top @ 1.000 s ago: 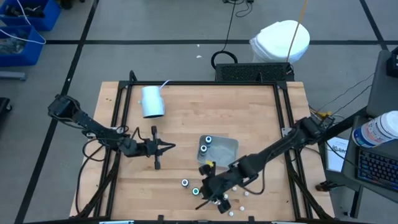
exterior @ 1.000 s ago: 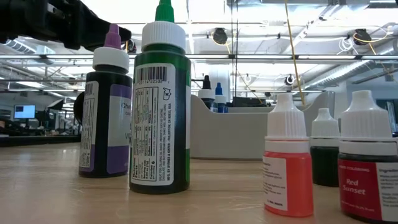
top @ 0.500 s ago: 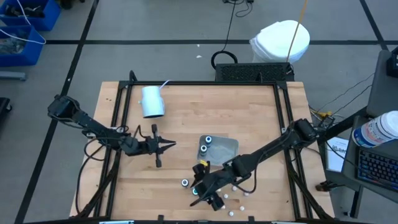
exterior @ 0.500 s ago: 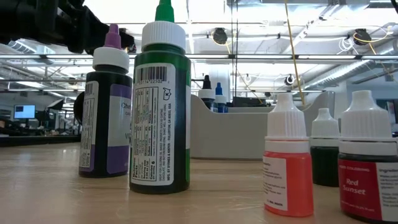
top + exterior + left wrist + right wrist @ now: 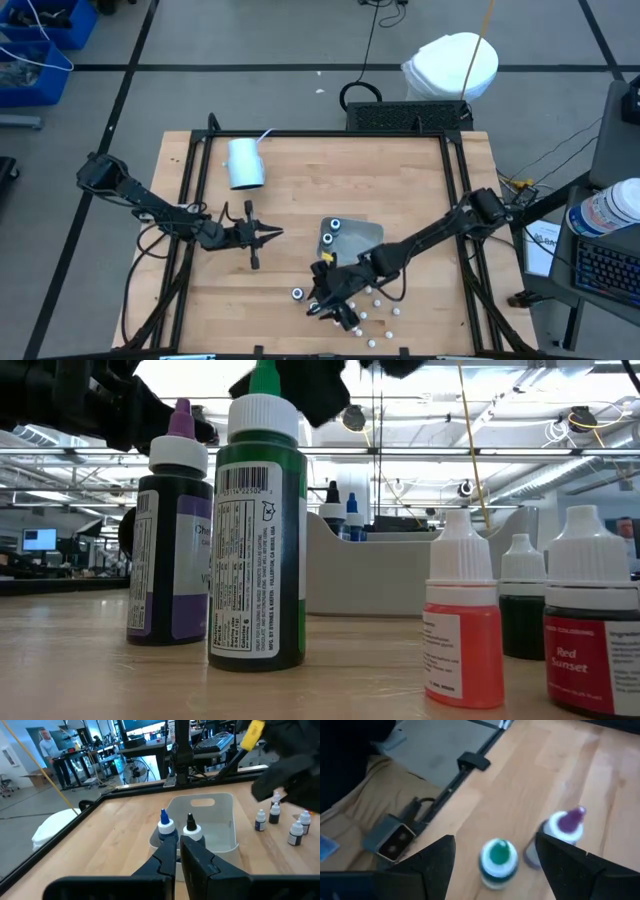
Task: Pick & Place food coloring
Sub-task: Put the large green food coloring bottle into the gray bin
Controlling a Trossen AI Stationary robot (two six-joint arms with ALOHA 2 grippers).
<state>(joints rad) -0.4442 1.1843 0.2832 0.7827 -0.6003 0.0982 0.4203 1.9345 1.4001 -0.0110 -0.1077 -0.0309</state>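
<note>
A green-capped food coloring bottle (image 5: 497, 860) and a purple-capped one (image 5: 560, 827) stand upright on the table near its near edge; they also show in the low view (image 5: 258, 530) (image 5: 170, 530). My right gripper (image 5: 495, 845) is open above the green bottle, one finger on either side, touching nothing. Several small white-capped bottles (image 5: 378, 300) stand to their right. Two more bottles (image 5: 166, 827) stand in the translucent tray (image 5: 362, 240). My left gripper (image 5: 276, 234) is shut and empty left of the tray.
A pale blue cup (image 5: 245, 163) lies on its side at the table's far left. Black rails (image 5: 462, 190) run along the table's edges. Bare wood lies between the cup and the tray.
My right gripper has gone toward the table's left and far edges, from over the small white-capped bottles to above the green-capped bottle. In the low view its dark fingers now show over that bottle's tip. The bottles have stayed in place.
</note>
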